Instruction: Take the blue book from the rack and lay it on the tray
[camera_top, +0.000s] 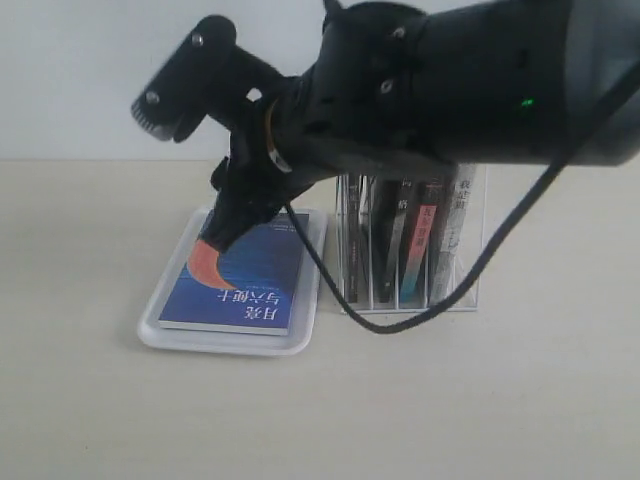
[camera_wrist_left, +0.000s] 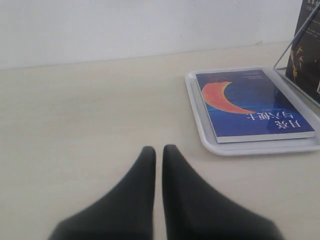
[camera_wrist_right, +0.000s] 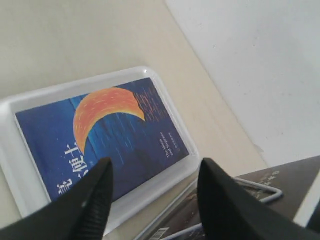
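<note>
The book (camera_top: 245, 280) lies flat, cover up, in the tray (camera_top: 220, 343) beside the rack (camera_top: 470, 285)! The right wrist view shows what the exterior hides: the right gripper (camera_wrist_right: 156, 167) spread wide over the cover, gripping nothing. The left wrist view finds the left gripper (camera_wrist_left: 156, 148) pressed together above the table (camera_wrist_left: 75, 110), apart from the tray.

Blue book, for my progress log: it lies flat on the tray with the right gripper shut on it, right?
No. The blue book lies flat on the tray, but the right gripper is open, its jaws apart and off the book; the right wrist view shows it.
</note>
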